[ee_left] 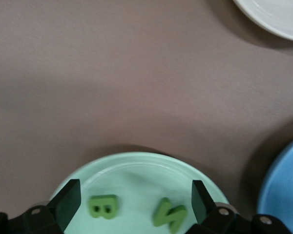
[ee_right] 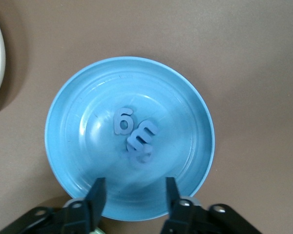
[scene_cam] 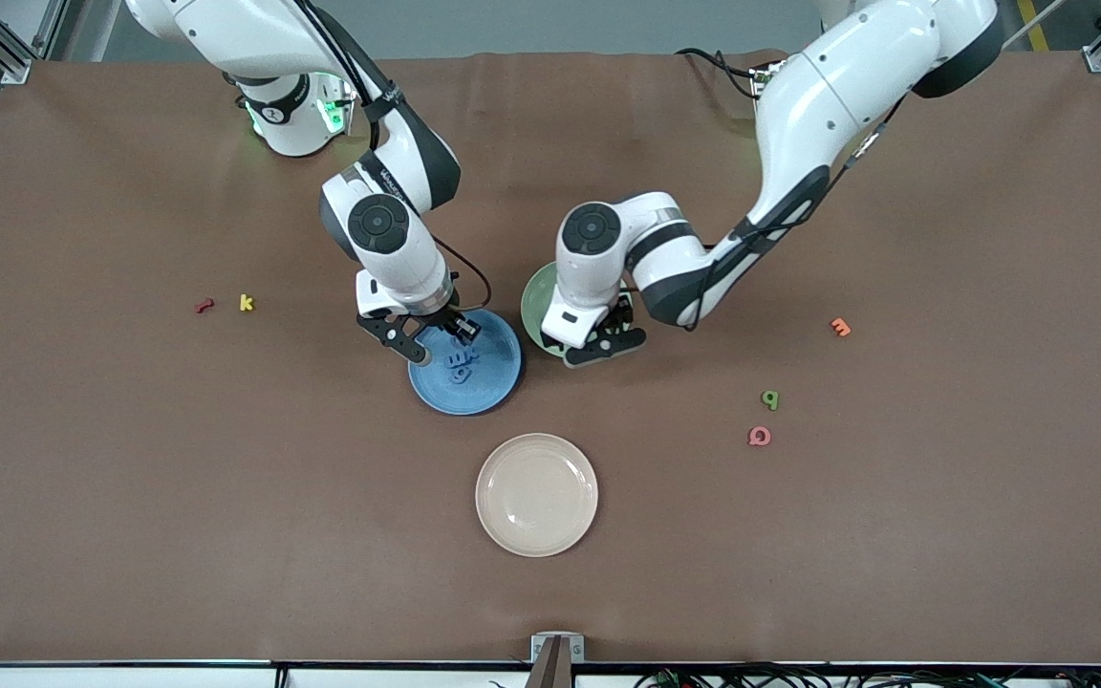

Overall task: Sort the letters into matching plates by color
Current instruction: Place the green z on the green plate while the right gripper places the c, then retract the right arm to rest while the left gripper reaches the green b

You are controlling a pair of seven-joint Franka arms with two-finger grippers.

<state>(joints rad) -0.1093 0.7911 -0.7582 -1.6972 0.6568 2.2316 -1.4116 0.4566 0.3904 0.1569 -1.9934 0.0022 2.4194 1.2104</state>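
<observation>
Both arms lean in over the middle of the table. The right gripper (scene_cam: pixel 434 342) hangs over the blue plate (scene_cam: pixel 488 382), its fingers parted with nothing between them; its wrist view looks down on a small pile of blue letters (ee_right: pixel 135 134) lying together near the plate's centre, though how many are in that heap I cannot tell. Just beside the blue plate, toward the left arm's end of the table, sits the light green plate (scene_cam: pixel 536 306), mostly covered by the left arm. The left gripper (scene_cam: pixel 605 342) is over it, jaws spread wide and empty, and its wrist view shows a green B (ee_left: pixel 103 205) and a second green letter (ee_left: pixel 169 214) resting apart on the plate. Nearer the front camera lies a cream plate (scene_cam: pixel 536 494), bare. One green letter (scene_cam: pixel 770 399) lies on the cloth toward the left arm's end, with a pink letter (scene_cam: pixel 759 436) just beside it and an orange letter (scene_cam: pixel 840 327) farther up. At the right arm's end, a red letter (scene_cam: pixel 205 306) and a yellow letter (scene_cam: pixel 246 303) lie near each other.
</observation>
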